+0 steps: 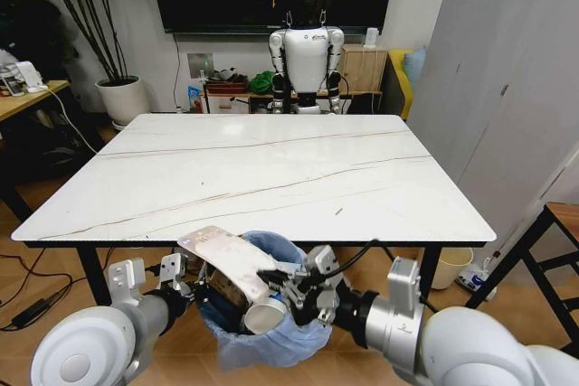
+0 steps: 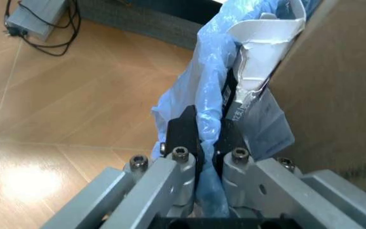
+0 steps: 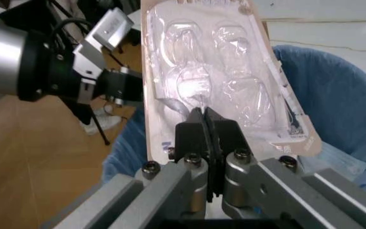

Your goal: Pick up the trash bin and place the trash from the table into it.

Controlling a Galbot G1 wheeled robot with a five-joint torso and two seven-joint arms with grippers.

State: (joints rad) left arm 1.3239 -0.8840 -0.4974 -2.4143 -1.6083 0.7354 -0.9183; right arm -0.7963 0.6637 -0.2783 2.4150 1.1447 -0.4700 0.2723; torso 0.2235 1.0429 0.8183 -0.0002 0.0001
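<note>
Right wrist view: fingers [image 3: 191, 136] pinch blister pack [image 3: 218, 78] above trash bin [image 3: 335, 90].

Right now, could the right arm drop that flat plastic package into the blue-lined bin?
Probably yes. The right gripper is shut on the blister pack, which hangs over the trash bin's open mouth, held at the rim by the left gripper.

Blue-lined trash bin [image 1: 271, 314] below table [image 1: 253, 169] edge; blister-pack trash [image 1: 226, 255] tilted above it.
</note>
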